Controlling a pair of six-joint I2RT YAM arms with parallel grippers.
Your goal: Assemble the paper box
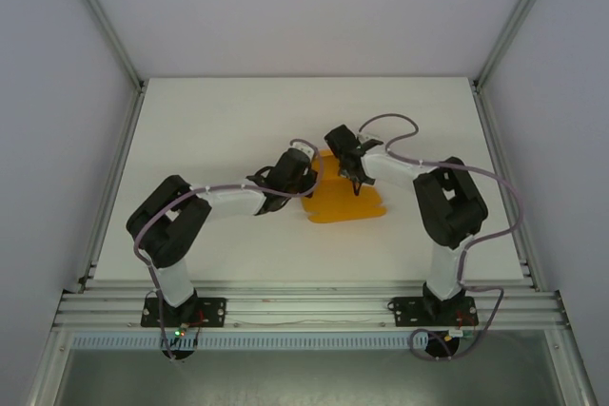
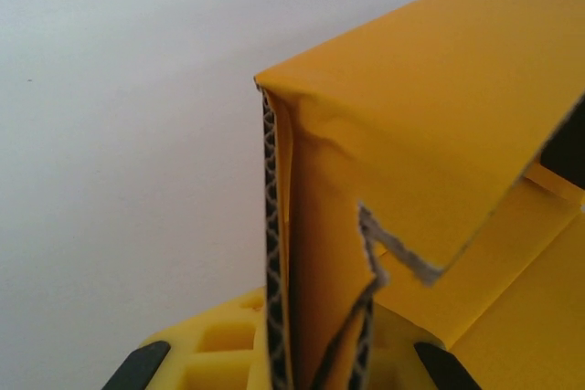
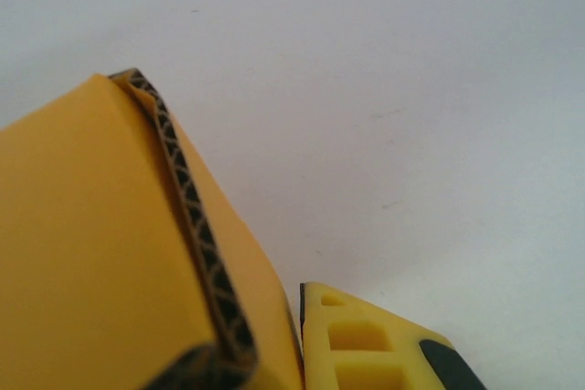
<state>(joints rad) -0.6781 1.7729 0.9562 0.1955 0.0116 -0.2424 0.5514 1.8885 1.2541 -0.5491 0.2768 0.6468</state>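
Paper box (image 1: 347, 204) lies at the centre of the table (image 1: 219, 130), between the two grippers.

**Assembly status: partly done.**
- In the top view, one broad panel with rounded corners lies flat on the table toward 6 o'clock.
- The part of the paper box toward 12 o'clock is raised off the surface.
- In the left wrist view, a wall (image 2: 302, 226) stands upright and is doubled over at its top fold. The corner is creased. A notched flap (image 2: 430, 134) hangs beside it and does not look seated.
- Judged left to do: raise the flat panel, bring up the other walls, and tuck the flaps home. No closed box form exists yet.

**Left gripper** (image 1: 303, 176)
- Position: 9 o'clock side of the raised part.
- State: clamped on the doubled wall, whose corrugated edge runs down between the yellow pads (image 2: 219, 353).

**Right gripper** (image 1: 350, 170)
- Position: 3 o'clock side of the raised part.
- State: closed. The card's smooth orange face lies against the inner face of the one visible yellow finger (image 3: 366, 344). The opposite finger is hidden behind the card, so the clamp on the card is judged rather than seen.
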